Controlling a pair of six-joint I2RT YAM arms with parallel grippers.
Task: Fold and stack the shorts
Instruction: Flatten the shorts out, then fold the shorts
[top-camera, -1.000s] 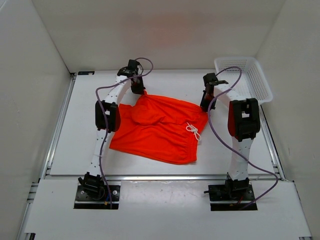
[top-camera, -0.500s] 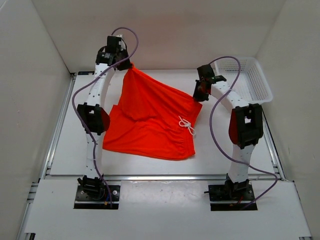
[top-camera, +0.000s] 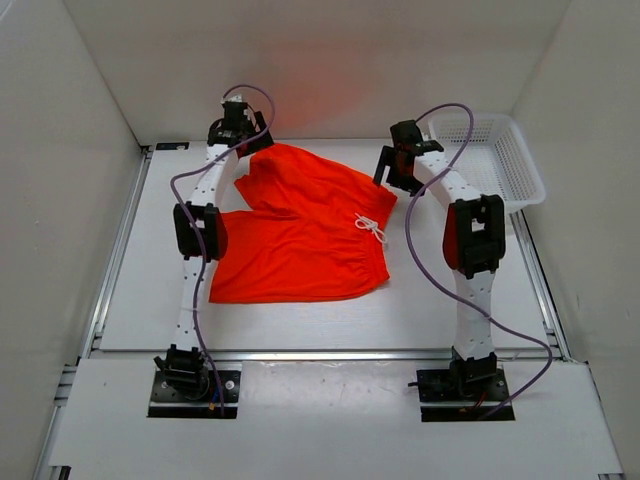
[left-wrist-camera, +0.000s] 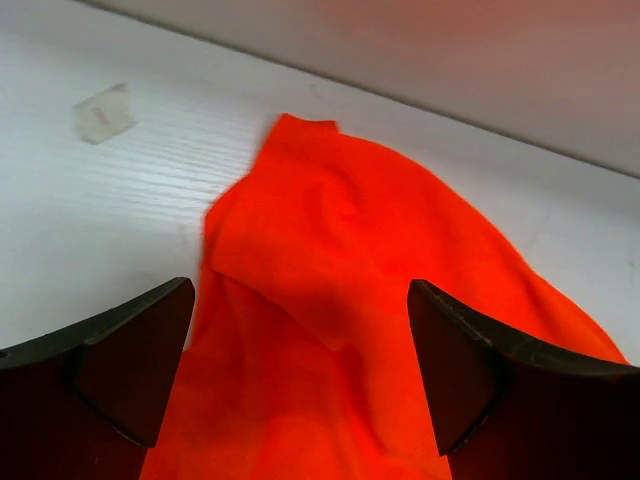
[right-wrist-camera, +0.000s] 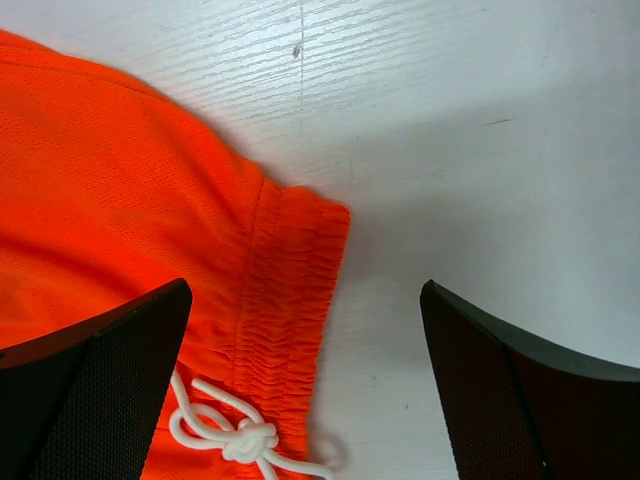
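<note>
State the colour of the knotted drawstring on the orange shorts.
White drawstring; it shows best in the right wrist view.

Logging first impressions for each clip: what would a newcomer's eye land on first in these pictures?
The bright orange-red thin fabric shorts dominate the scene. They lie across the middle of the white table, with the far part doubled over and a white drawstring near the right edge. The left gripper and right gripper hover open over the far corners of the cloth. A white plastic mesh basket sits at the far right.
</note>
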